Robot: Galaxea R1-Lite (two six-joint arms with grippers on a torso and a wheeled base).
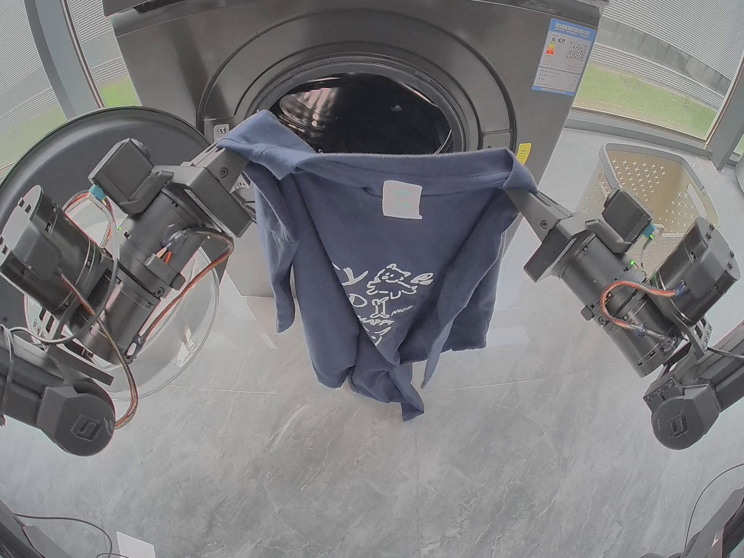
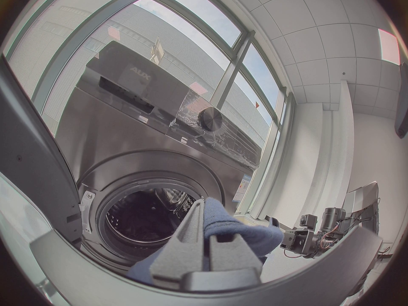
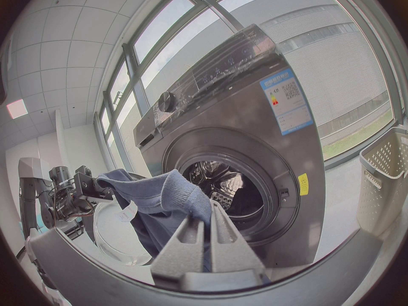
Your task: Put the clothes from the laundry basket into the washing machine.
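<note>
Navy T-shirt (image 1: 380, 273) hangs stretched crosswise between left gripper (image 1: 232, 158) and right gripper (image 1: 518, 193), each pinched closed on a shoulder. The washing machine (image 1: 170, 56) door opening (image 1: 364, 118) lies straight ahead, just behind the held edge, about equally near both arms.

My two arms (image 1: 147, 249) are dark grey cylinders with black joint caps (image 1: 77, 424), looping orange cables (image 1: 190, 284), teal plugs (image 1: 98, 193) and grey wedge-shaped fingers (image 2: 187, 243).
</note>
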